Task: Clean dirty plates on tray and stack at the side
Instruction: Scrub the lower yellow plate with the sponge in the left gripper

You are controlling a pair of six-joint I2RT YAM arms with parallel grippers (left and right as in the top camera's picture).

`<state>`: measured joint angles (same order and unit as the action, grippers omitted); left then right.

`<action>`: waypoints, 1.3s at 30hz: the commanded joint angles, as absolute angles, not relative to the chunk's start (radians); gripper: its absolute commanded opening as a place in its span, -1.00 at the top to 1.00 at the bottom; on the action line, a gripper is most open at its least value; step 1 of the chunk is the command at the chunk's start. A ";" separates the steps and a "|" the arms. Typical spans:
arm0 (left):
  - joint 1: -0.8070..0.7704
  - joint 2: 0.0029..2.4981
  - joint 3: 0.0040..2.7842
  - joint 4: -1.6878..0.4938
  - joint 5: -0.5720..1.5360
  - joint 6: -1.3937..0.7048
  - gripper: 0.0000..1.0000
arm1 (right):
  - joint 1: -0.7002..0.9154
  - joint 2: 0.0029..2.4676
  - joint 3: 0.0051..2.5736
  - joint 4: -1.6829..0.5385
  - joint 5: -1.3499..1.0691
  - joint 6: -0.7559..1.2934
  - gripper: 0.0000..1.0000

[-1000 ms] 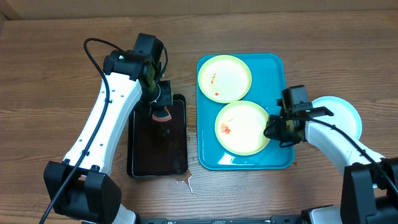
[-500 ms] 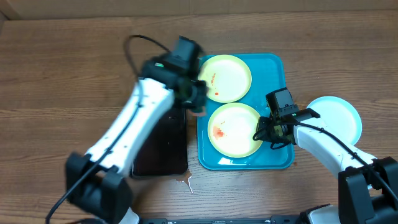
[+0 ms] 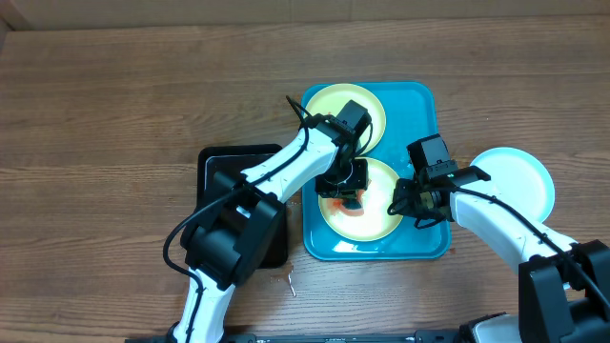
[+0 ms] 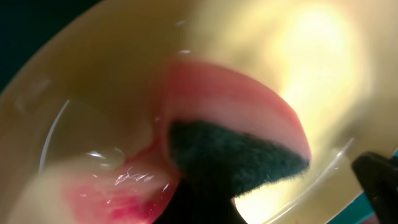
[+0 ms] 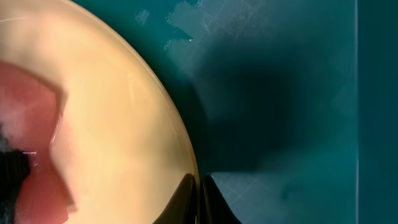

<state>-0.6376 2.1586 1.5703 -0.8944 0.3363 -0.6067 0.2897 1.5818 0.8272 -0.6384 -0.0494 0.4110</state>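
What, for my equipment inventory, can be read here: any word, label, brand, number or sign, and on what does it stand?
No text can be read in any view.
The blue tray, near plate, far plate, side plate, sponge and black tray are plain.
The left arm and right arm show no print clear enough to read.
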 commanded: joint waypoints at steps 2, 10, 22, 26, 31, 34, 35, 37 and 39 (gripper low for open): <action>-0.610 2.188 1.573 -1.015 0.184 -0.650 0.92 | 0.294 1.565 0.824 -0.640 -0.028 0.419 0.92; -0.600 2.188 1.628 -1.126 -0.011 -0.626 0.92 | 0.294 1.565 0.824 -0.640 -0.031 0.419 0.92; -0.648 2.189 1.613 -0.892 0.391 -0.422 0.92 | 0.294 1.565 0.824 -0.640 -0.031 0.419 0.92; -0.686 2.191 1.599 -0.865 0.413 -0.443 0.92 | 0.294 1.565 0.824 -0.641 -0.031 0.419 0.92; -0.720 2.199 1.599 -0.904 0.411 -0.454 0.92 | 0.294 1.565 0.824 -0.641 -0.032 0.419 0.92; -0.710 2.199 1.599 -0.951 0.344 -0.527 0.92 | 0.294 1.565 0.824 -0.641 -0.047 0.419 0.92; -0.700 2.199 1.599 -0.974 0.297 -0.570 0.92 | 0.294 1.565 0.824 -0.641 -0.047 0.419 0.92; -0.678 2.199 1.599 -1.008 0.241 -0.624 0.92 | 0.294 1.565 0.824 -0.641 -0.047 0.419 0.92; -0.651 2.199 1.599 -1.029 0.216 -0.641 0.92 | 0.294 1.565 0.824 -0.643 -0.047 0.419 0.92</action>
<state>-0.7013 2.1784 1.6100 -1.0016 0.3252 -0.5488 0.2951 1.5818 0.8272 -0.6426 -0.0532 0.4183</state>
